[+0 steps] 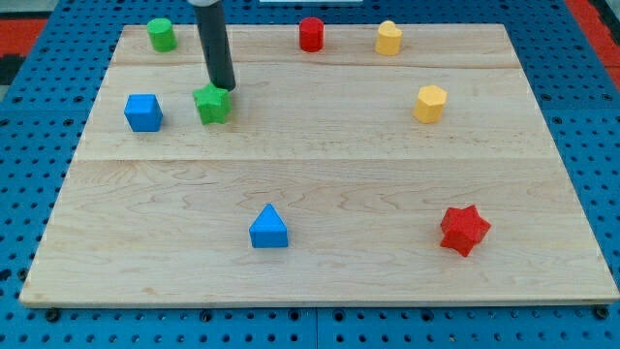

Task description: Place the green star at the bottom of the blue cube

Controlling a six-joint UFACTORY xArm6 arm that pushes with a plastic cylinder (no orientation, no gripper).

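Camera view | tool: rod tip (225,86), gripless, holding nothing | touching green star (212,105) top-right

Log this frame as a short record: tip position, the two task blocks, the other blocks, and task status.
tip: my tip at the upper right edge of the green star, apparently touching
target: blue cube, toward the view's left of the star, gap between them
task status: star beside the cube, not yet below it
top row: green cylinder, red cylinder, yellow heart
right side: yellow hexagonal block, red star
bottom centre: blue triangular block
surface: wooden board
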